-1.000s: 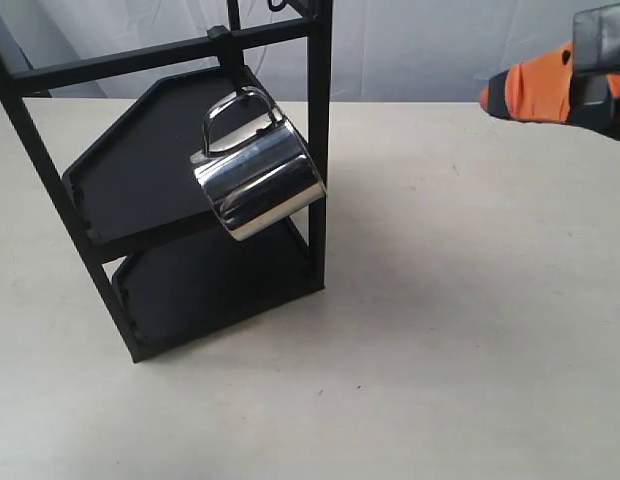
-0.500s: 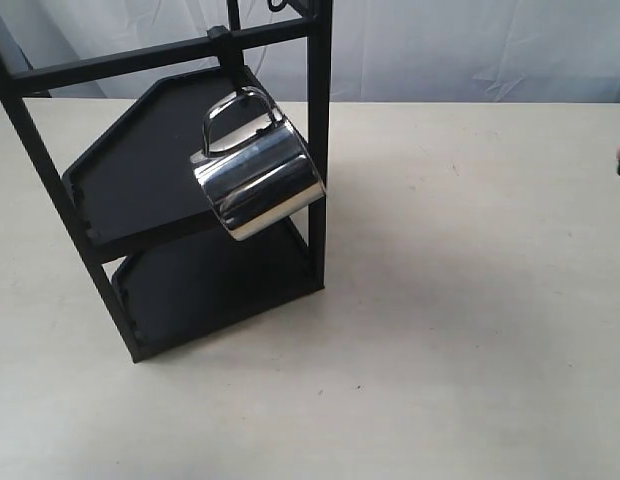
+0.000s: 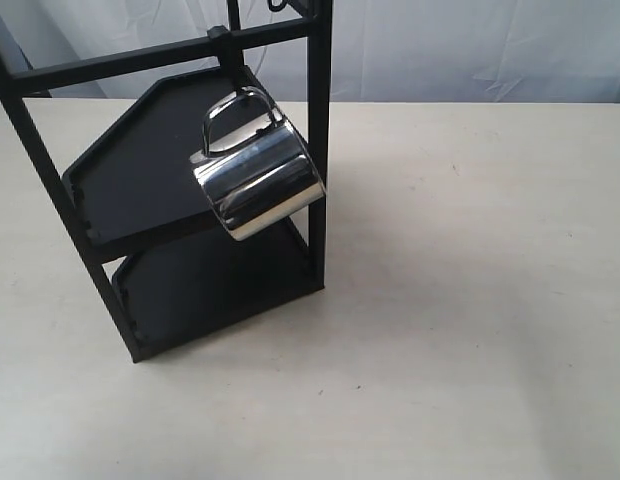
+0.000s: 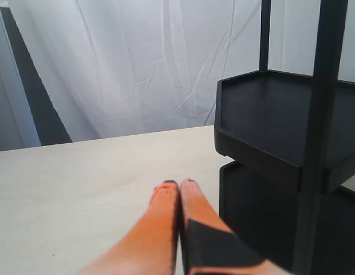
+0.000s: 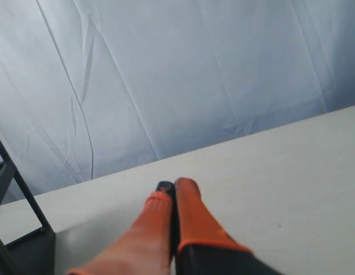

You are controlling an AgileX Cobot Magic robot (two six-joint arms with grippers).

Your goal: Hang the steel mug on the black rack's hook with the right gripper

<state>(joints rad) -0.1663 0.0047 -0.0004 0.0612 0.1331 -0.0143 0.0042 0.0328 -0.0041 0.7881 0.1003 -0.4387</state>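
right gripper (image 5: 173, 188) gone from exterior view, steel mug (image 3: 258, 180) hanging tilted, mouth lower-right

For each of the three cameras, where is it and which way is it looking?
Exterior view: high up, looking down at the table, the black rack and the hanging steel mug; no arm shows.
Left wrist view: low over the table, facing the rack's shelves and a white curtain; left pincer shut.
Right wrist view: faces table and curtain; right pincer shut.
Shared: all three views show the rack and table.
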